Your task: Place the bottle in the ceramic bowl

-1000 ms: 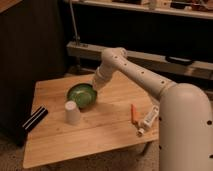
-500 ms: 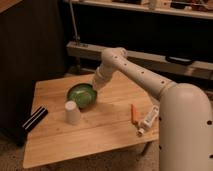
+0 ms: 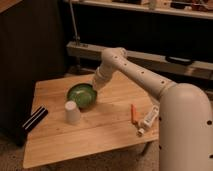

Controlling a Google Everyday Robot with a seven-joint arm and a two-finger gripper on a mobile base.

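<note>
Setting: a wooden desk (image 3: 90, 137) is standing in front of dark shelving.
Pincer: the pincer (image 3: 96, 84) is hovering at the right rim of the ceramic bowl (image 3: 80, 95); how wide it is gaping cannot be told, and no object is showing in it.
Nearby: an upturned white cup (image 3: 72, 112) is sitting just in front of the bowl.
Bottle: the bottle (image 3: 149, 119) is lying near the desk's right edge, just beside an orange stick (image 3: 133, 113), well apart from the bowl.
Progress: seemingly nothing is done yet; grasping, carrying and releasing are all remaining.

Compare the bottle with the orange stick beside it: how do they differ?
The bottle is white and thicker; the orange stick is thin. The bottle lies nearer the table's right edge than the stick. Both lie flat, apart from the gripper, which is at the ceramic bowl's rim.
</note>
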